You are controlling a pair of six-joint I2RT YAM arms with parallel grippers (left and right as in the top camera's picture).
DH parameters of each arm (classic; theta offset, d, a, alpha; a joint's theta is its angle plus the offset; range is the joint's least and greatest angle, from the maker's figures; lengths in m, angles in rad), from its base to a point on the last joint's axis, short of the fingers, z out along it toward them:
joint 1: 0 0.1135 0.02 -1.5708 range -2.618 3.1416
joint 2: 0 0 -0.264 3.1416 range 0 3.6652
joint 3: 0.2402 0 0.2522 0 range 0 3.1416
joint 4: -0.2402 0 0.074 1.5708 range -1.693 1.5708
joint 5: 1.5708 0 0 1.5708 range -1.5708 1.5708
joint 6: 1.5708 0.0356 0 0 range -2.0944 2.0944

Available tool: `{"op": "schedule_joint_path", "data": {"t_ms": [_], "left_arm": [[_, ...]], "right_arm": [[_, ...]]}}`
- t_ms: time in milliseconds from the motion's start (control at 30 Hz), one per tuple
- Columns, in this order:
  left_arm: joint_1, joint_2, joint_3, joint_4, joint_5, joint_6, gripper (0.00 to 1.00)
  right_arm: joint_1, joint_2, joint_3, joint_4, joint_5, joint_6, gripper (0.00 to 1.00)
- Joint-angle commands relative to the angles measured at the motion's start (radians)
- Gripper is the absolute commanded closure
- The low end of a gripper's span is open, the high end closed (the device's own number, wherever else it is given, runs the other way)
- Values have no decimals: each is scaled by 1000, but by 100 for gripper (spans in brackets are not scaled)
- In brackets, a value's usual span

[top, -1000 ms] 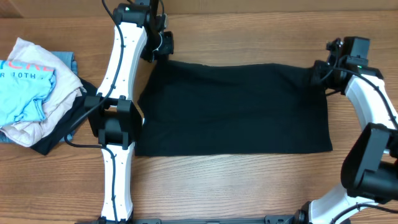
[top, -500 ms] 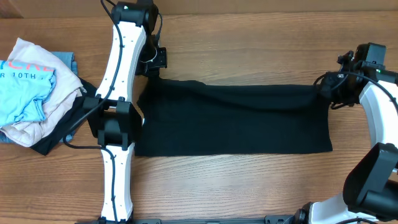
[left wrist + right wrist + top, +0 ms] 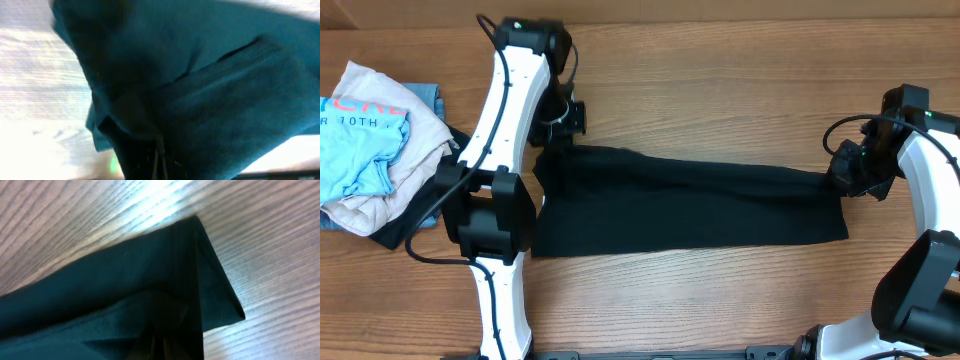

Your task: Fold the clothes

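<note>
Both far-edge corners of the black garment (image 3: 690, 205) sit clamped in the left gripper (image 3: 560, 135) and right gripper (image 3: 840, 175). It looks limp and light, so corners likely hold best.

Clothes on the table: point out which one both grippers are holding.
The black cloth stretched across the middle, pinched by left gripper and right gripper; the other clothes lie piled at the left edge.

Left tool (image 3: 556, 140), right tool (image 3: 837, 178): both pinched.
</note>
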Motion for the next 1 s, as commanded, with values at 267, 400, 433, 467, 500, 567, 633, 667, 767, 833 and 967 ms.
{"op": "schedule_joint_path", "data": {"t_ms": [267, 400, 433, 467, 500, 567, 633, 667, 767, 833, 967], "left_arm": [[-3, -5, -293, -11, 3, -2, 96], [-3, -5, -381, -11, -24, 5, 96], [-3, -5, -406, -10, -26, 5, 96], [-3, -5, -446, -7, -42, 5, 96], [-3, -5, -473, 2, -54, 5, 96], [-3, -5, -522, 37, -64, 4, 96], [-3, -5, -558, 68, -64, 4, 96], [-3, -5, -575, 82, -64, 4, 96], [-2, -5, -603, 124, -64, 3, 96], [-2, -5, -606, 134, -64, -5, 96], [-2, -5, -606, 141, -64, -8, 96]], "right_arm": [[-3, -23, 6, -174, 181, 83, 96], [-3, -6, -8, -165, 179, 83, 96], [-3, -6, -22, -154, 179, 83, 96], [-3, -6, -44, -140, 179, 83, 96], [-3, -6, -65, -126, 175, 84, 96], [-3, -6, -104, -89, 168, 88, 96], [-3, -6, -141, -51, 168, 91, 96], [-3, -6, -158, -38, 167, 109, 96], [-3, -6, -173, -16, 156, 127, 96], [-2, -6, -186, -2, 156, 129, 96], [-2, -6, -246, 60, 114, 135, 96]]}}
